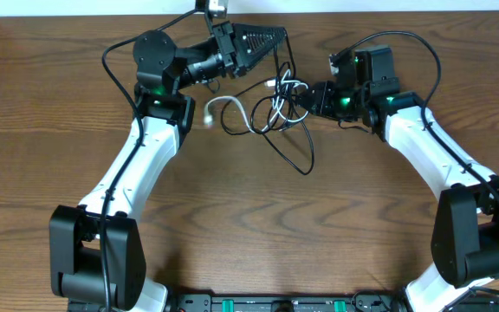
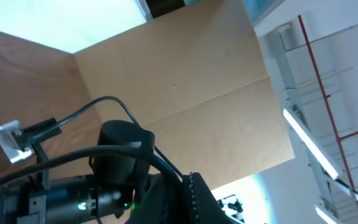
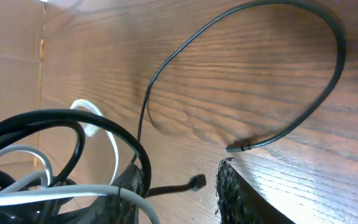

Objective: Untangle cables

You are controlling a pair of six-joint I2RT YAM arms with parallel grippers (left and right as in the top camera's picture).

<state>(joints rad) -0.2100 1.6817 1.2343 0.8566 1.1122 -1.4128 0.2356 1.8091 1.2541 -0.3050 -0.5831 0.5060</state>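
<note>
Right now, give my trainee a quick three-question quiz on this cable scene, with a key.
1. True or false: the white cable lies wholly apart from the black cable.
2. The right claw sits: A among the cables; B by the near edge; C far from both cables.
3. Fill in: in the right wrist view, the wide loop lying on the table is the ___ cable.
Key: 1 false; 2 A; 3 black.
</note>
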